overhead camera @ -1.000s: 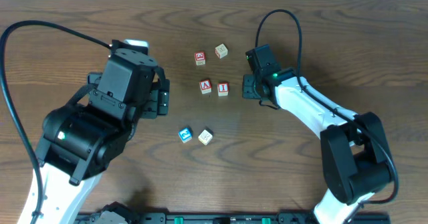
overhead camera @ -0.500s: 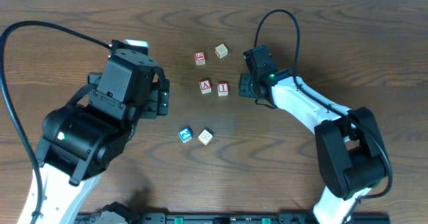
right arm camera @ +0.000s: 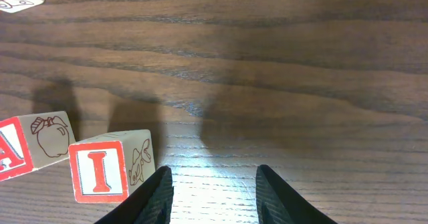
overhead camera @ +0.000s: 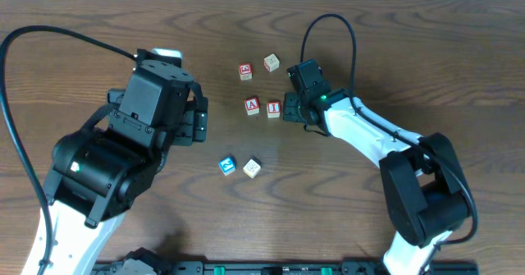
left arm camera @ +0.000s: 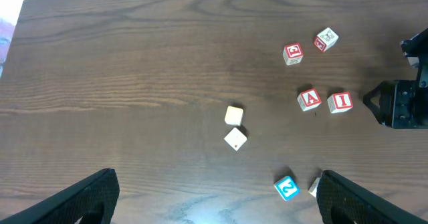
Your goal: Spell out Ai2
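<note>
There goes the right gripper (overhead camera: pixel 286 111): it has slid left since a second ago and now sits just beside the I cube (overhead camera: pixel 273 108), pincers slightly parted with only bare table between them. The A cube (overhead camera: pixel 253 106) and I cube sit side by side mid-frame, unmoved. The blue 2 cube (overhead camera: pixel 227 166) lies below them, next to a cream cube (overhead camera: pixel 253 167). The left gripper (left arm camera: pixel 217 184) hangs released, spread wide, and hasn't budged. Its wrist view catches two plain cream cubes (left arm camera: pixel 234 115) that the overhead hides under the arm. The right wrist view shows a fish on the I cube's side.
</note>
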Tool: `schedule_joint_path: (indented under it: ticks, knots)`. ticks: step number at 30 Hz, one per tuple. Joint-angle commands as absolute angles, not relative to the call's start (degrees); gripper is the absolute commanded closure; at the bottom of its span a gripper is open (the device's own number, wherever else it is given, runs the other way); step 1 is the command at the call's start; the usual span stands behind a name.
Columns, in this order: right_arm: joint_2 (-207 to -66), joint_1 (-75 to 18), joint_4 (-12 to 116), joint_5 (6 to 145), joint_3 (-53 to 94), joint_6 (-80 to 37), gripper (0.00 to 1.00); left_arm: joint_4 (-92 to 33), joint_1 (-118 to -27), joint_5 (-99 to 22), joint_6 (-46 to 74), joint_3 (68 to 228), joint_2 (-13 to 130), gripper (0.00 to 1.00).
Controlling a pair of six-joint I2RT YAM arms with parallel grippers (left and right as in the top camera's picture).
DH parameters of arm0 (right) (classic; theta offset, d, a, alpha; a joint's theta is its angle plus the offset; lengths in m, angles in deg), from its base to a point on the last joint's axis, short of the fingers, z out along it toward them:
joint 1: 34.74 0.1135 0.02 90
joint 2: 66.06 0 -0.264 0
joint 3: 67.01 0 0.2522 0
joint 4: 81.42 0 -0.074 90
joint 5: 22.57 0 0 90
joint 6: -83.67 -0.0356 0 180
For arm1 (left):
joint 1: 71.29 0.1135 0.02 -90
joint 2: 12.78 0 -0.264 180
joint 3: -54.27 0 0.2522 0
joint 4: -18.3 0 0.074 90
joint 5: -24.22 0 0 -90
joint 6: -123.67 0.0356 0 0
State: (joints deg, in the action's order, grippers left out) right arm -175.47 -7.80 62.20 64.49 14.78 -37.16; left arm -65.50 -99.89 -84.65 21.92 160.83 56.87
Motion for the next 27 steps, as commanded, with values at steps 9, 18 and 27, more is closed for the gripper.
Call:
schedule_joint_path:
  ticks: [9,18,27]
  knots:
    - [-177.4,-7.4,63.6,65.0,14.5,-38.0,0.59,-65.3,-99.8,-85.7,21.8,160.9,56.5,0.05]
    - [-177.7,-7.0,64.3,65.4,14.5,-38.0,0.59,-65.3,-99.8,-85.7,21.6,160.9,56.5,0.04]
    - [-178.7,-6.9,64.9,66.4,14.5,-38.0,0.57,-65.3,-99.8,-85.7,21.6,160.9,56.5,0.05]
